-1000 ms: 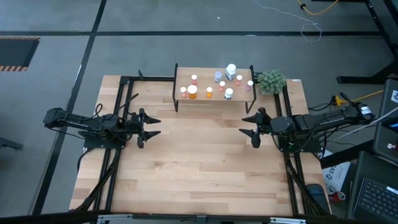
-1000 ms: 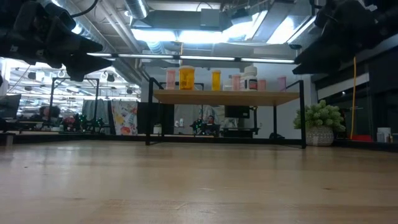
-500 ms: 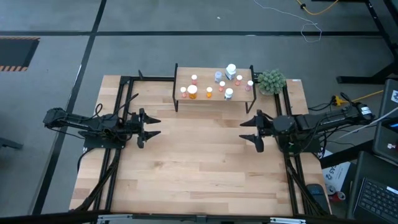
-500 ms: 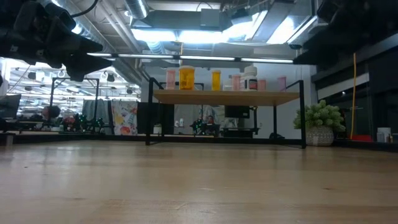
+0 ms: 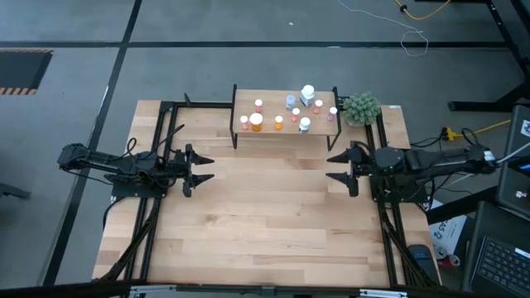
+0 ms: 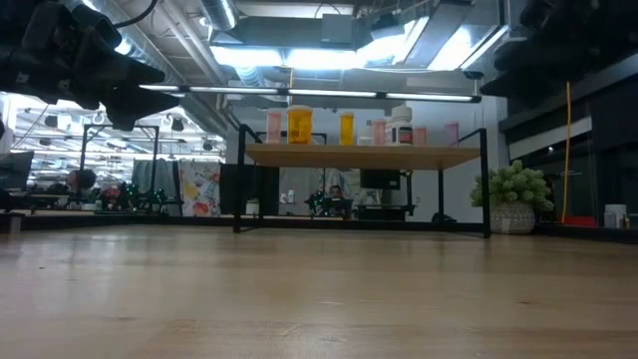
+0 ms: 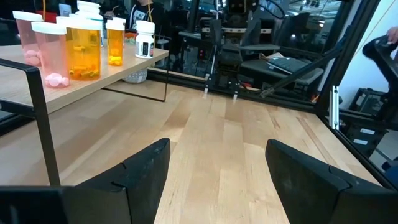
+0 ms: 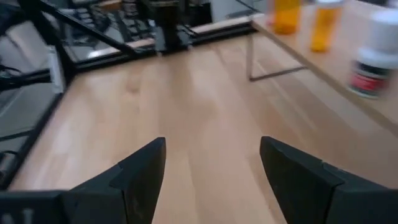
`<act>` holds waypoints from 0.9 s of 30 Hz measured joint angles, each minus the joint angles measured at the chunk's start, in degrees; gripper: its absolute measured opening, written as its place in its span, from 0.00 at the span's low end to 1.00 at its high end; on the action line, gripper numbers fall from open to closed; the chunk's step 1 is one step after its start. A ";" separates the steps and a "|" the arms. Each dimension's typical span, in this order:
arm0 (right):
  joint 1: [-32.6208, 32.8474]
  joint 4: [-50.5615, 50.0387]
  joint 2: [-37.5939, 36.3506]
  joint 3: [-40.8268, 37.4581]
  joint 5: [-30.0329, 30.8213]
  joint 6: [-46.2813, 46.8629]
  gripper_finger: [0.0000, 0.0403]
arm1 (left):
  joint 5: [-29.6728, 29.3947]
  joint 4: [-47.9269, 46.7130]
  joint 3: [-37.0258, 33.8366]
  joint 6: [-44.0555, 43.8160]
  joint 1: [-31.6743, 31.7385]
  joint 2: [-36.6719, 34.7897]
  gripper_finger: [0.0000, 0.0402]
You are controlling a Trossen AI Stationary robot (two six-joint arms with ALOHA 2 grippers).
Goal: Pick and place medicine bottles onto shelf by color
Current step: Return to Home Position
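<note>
My left gripper (image 5: 207, 168) hovers over the table (image 5: 265, 223), left side, jaws spread w/ nothing in them. Far centre, the shelf (image 5: 273, 98), a pale wood board on thin black legs, carries the medicine bottles (image 5: 279, 122): small white-capped cylinders. The clear pink ones (image 7: 53, 59) hold a few pink pills; the big orange bottle (image 7: 83, 46) has pills low inside. My right gripper (image 5: 331, 168), right side, has its jaws spread, empty.

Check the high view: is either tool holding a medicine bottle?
No, the left tool and the right tool are both open and empty over the table.
</note>
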 joint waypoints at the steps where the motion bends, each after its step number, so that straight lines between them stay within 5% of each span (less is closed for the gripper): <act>1: -0.95 -2.69 -1.98 0.00 -0.02 0.00 0.66 | 0.00 0.01 0.00 0.01 0.00 0.00 0.65; 12: -4.06 -18.08 -17.05 0.00 0.02 0.00 0.66 | 0.00 -0.03 0.00 0.01 0.01 0.00 0.65; 27: -4.28 -17.98 -19.62 0.00 0.00 0.00 0.66 | 0.00 -0.03 0.00 -0.01 0.00 0.00 0.65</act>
